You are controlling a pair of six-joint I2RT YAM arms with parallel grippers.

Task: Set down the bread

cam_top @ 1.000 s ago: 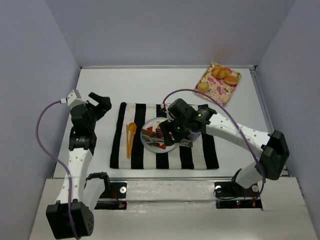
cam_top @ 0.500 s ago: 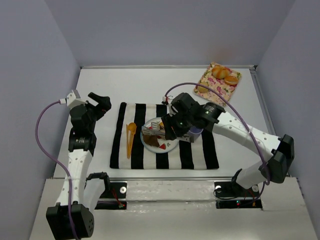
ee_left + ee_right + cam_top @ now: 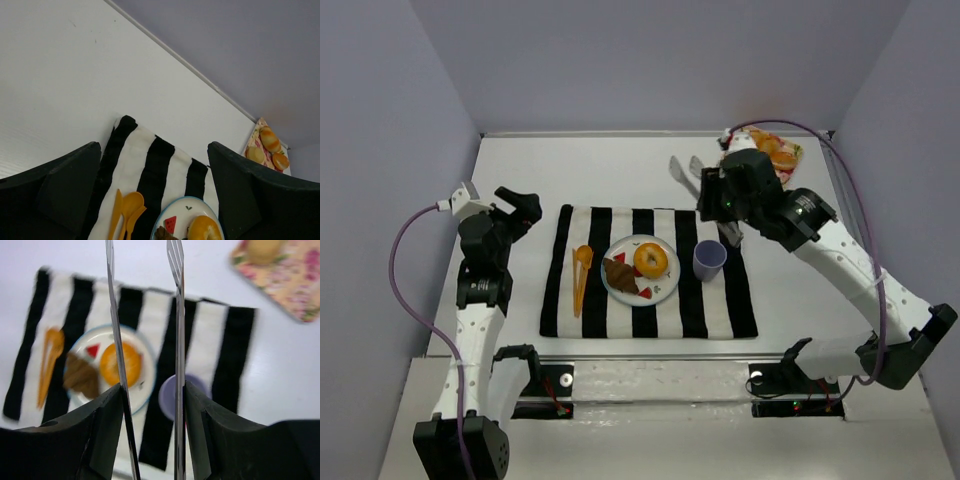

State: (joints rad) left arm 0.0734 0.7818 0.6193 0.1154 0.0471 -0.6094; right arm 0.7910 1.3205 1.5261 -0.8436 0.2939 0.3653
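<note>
An orange round bread (image 3: pixel 651 260) lies on the white plate (image 3: pixel 665 292) beside a brown croissant (image 3: pixel 619 273); it also shows in the left wrist view (image 3: pixel 204 230) and the right wrist view (image 3: pixel 120 363). My right gripper (image 3: pixel 725 195) is shut on metal tongs (image 3: pixel 685 170), raised behind the striped mat (image 3: pixel 720 300). The tong blades (image 3: pixel 176 315) stand apart with nothing between them. My left gripper (image 3: pixel 520 208) is open and empty at the left of the mat.
A floral tray (image 3: pixel 785 155) with more breads sits at the back right, partly hidden by the right arm. A purple cup (image 3: pixel 710 260) stands right of the plate. Orange plastic cutlery (image 3: pixel 582 275) lies left of the plate.
My right gripper rose from the plate and moved back and right toward the floral tray. The orange bread now lies free on the plate. The left arm has not moved.
</note>
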